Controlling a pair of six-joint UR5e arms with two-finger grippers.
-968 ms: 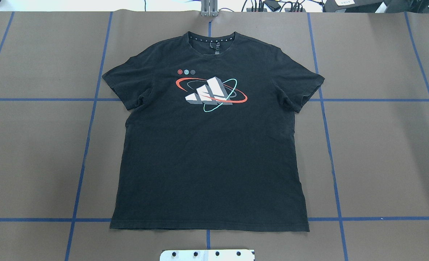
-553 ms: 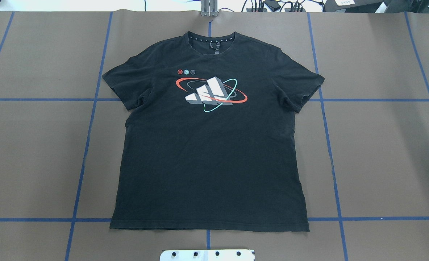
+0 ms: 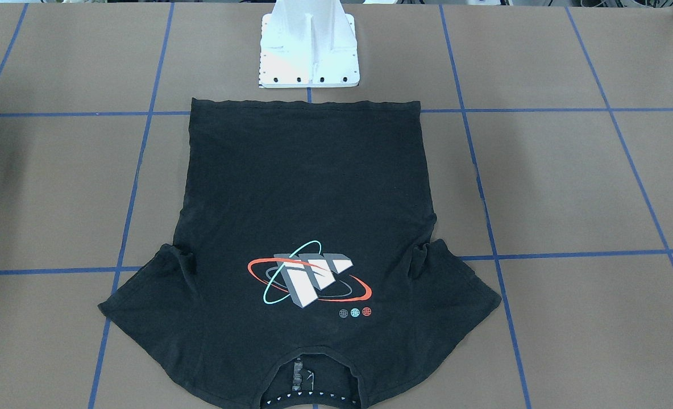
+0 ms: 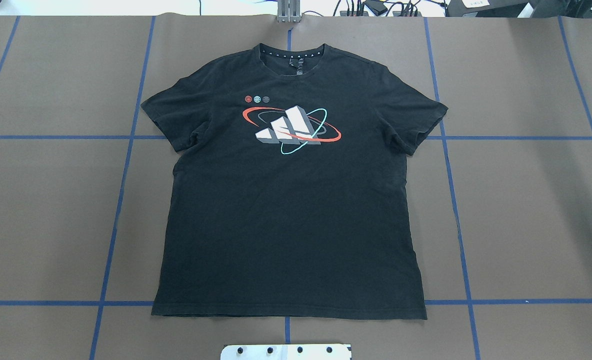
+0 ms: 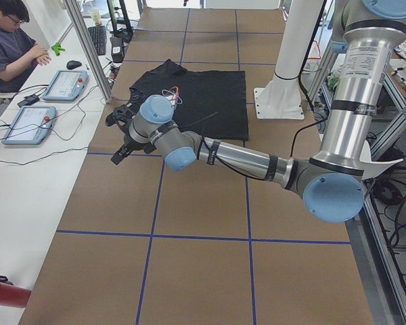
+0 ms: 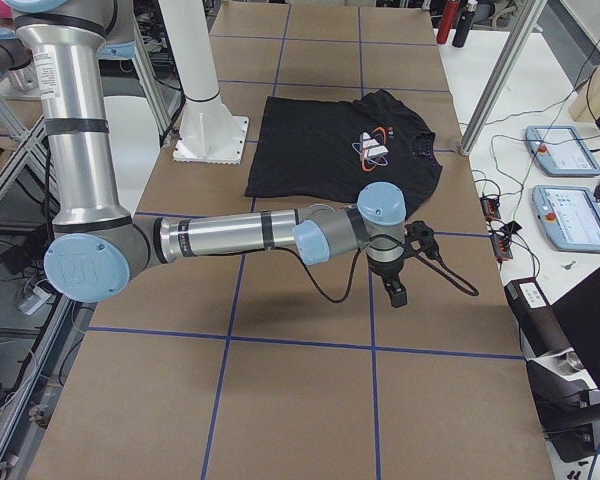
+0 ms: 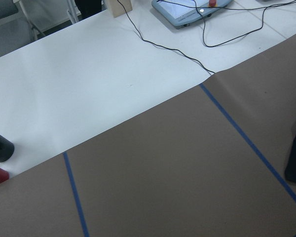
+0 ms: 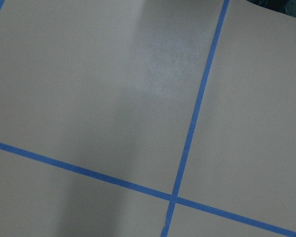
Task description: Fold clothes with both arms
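Folding is not yet begun: the black T-shirt point(image 4: 286, 215) is spread flat, graphic up, on the brown table point(image 4: 526, 210), with no sleeve or hem turned over. The left gripper point(image 5: 120, 150) and right gripper point(image 6: 394, 290) are held clear of it at either side; both are wide open.

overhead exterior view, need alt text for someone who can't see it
A black short-sleeved T-shirt lies spread flat, print side up, in the middle of a brown table marked with a grid of blue tape, collar at the far end and hem toward the camera. Its chest graphic shows white-grey blocks ringed by red and teal ellipses.
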